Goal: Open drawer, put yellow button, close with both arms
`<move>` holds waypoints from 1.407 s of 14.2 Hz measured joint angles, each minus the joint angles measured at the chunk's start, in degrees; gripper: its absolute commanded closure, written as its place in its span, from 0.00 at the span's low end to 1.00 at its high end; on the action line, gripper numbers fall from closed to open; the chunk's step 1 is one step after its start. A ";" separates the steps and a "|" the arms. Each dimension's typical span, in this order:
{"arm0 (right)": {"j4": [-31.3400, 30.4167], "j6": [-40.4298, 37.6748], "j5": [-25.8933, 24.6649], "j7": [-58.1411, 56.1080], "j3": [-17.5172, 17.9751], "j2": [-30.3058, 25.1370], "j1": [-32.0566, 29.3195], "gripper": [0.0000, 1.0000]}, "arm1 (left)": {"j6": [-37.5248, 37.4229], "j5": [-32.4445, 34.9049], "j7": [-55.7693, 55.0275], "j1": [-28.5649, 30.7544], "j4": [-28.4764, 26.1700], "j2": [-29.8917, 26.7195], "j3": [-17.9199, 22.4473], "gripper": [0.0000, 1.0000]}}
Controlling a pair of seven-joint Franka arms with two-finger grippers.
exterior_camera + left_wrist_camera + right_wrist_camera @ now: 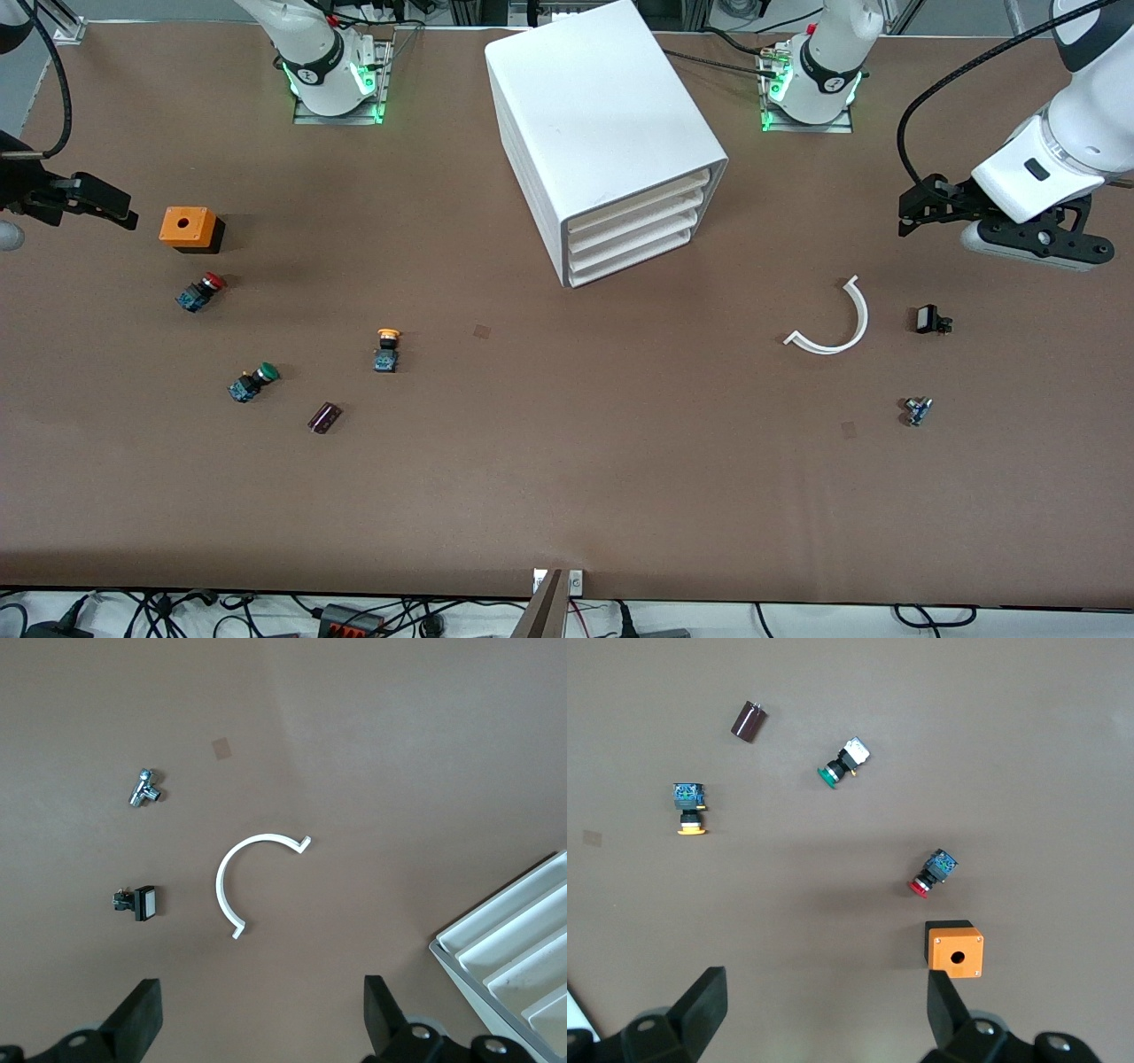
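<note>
From the front, the white cabinet (602,142) sits on the brown counter (567,496) with all four drawers closed. The top drawer (640,202) faces the left arm's end, so the left hand (921,206) is the nearer one to it. The yellow button (387,348) lies toward the right arm's end, closer to the front camera than the orange box (188,228). The right hand (84,202) hangs up near that box.

In the left wrist view, the left hand's fingers (142,1014) are spread wide and hold nothing. A white curved strip (252,877) lies below.

In the right wrist view, the right hand's fingers (704,1001) are spread wide and empty too. The yellow button (689,806) lies on its side.
</note>
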 measured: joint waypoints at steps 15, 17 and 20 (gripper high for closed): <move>-0.22 5.32 0.46 0.03 0.66 8.21 8.42 0.00 | -5.78 -6.41 -0.03 -1.47 2.73 1.22 -2.28 0.00; -0.30 7.67 0.46 0.05 0.70 10.90 10.61 0.00 | -10.72 -10.71 0.05 -2.66 2.73 3.51 -2.54 0.00; -0.43 11.68 0.46 0.10 0.75 14.91 13.73 0.00 | -14.01 -21.76 0.05 -4.09 2.71 9.58 -2.70 0.00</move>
